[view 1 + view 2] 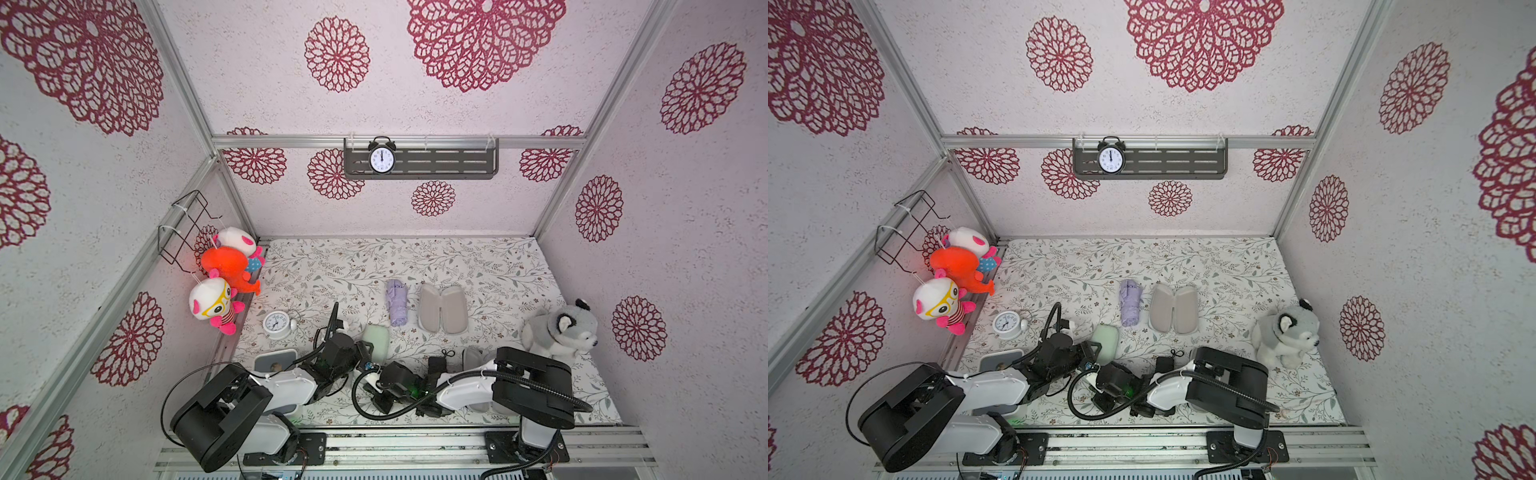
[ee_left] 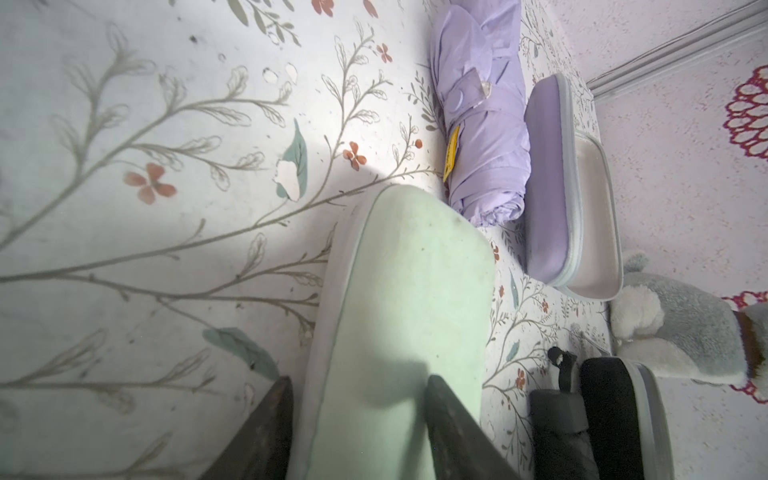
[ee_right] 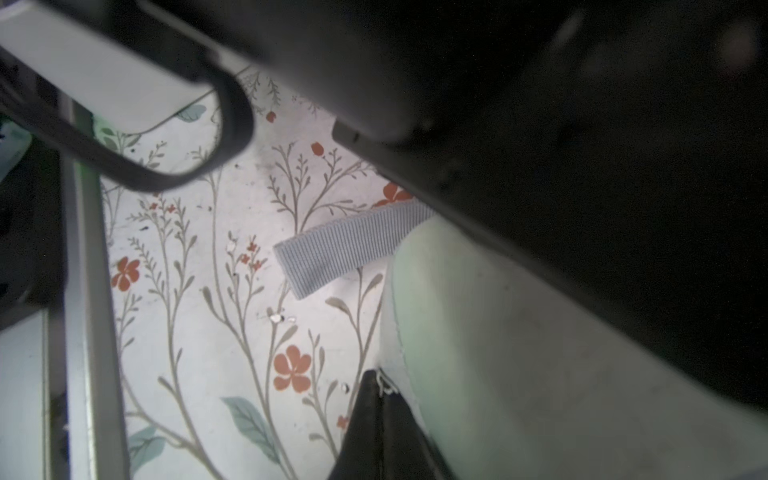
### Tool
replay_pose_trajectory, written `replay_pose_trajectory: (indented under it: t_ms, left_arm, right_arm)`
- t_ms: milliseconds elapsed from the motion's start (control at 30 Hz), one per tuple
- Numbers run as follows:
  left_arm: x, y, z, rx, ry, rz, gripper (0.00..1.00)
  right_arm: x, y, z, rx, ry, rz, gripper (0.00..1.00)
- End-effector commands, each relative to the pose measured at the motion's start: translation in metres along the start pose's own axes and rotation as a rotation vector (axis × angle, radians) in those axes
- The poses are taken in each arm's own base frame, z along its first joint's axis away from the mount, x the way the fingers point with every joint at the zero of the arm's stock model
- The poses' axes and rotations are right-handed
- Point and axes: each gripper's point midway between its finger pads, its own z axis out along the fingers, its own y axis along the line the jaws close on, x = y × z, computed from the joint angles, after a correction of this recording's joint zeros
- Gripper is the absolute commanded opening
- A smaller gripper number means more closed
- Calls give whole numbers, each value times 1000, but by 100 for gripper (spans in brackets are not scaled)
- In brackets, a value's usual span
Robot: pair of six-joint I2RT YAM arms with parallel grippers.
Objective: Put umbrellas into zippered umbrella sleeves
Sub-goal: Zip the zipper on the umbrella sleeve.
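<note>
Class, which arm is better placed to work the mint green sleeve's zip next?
Right, probably: the right gripper is shut at the edge of the mint green sleeve, while the left gripper holds it steady.

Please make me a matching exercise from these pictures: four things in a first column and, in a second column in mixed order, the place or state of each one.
1 lilac umbrella
2 lilac sleeve
3 mint green sleeve
4 black clock

a on the wall shelf
b open, grey lining up
c closed, in the left hand
d folded, on the table

Pairs: 1-d, 2-b, 3-c, 4-a.
</note>
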Motion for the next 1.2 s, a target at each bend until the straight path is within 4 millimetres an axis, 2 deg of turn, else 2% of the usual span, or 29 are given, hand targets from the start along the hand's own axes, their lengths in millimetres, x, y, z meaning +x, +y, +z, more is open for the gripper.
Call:
replay_pose_trajectory:
  t_ms: [0, 133, 167, 300, 333, 433, 500, 567, 633, 733, 833, 933, 1033, 1067, 1100, 1167]
  left_arm:
    - [15, 25, -3, -95, 25, -8, 53]
    - [15, 25, -7, -91, 25, -6, 55]
    - [16, 23, -9, -81, 29, -1, 58]
    - [11, 13, -18, -42, 20, 38, 81]
    - [10, 12, -21, -42, 16, 49, 82]
    - [8, 11, -28, -36, 13, 76, 80]
    - [11, 9, -30, -21, 25, 90, 72]
    - [14, 7, -30, -1, 38, 101, 67]
    - [17, 3, -28, 13, 59, 119, 67]
    - [18, -6, -21, 38, 72, 138, 73]
    - [15, -29, -12, 110, 66, 142, 76]
    - [14, -36, -1, 109, 69, 160, 78]
    - [21, -32, 6, 116, 75, 126, 67]
    - [22, -32, 4, 127, 58, 114, 56]
    - [21, -33, 1, 134, 40, 114, 54]
    - [17, -31, -5, 90, 32, 142, 59]
  right_arm:
    - [9, 15, 8, -43, 42, 21, 0]
    - [22, -2, 1, -15, 68, 47, 0]
    - [28, -7, -3, -8, 77, 54, 0]
    - [42, -25, -15, 27, 92, 74, 0]
    - [43, -29, -17, 35, 94, 78, 0]
    - [49, -44, -25, 84, 100, 88, 0]
    - [55, -52, -33, 110, 103, 90, 0]
    - [61, -71, -39, 156, 119, 114, 0]
    - [70, -80, -45, 193, 139, 118, 0]
    - [77, -90, -49, 216, 141, 137, 0]
    - [82, -97, -48, 245, 156, 141, 0]
    - [79, -94, -46, 228, 148, 146, 0]
    - [77, -94, -45, 226, 153, 144, 0]
    - [77, -94, -45, 228, 153, 142, 0]
    - [76, -95, -46, 233, 148, 139, 0]
    - [77, -98, -47, 246, 151, 134, 0]
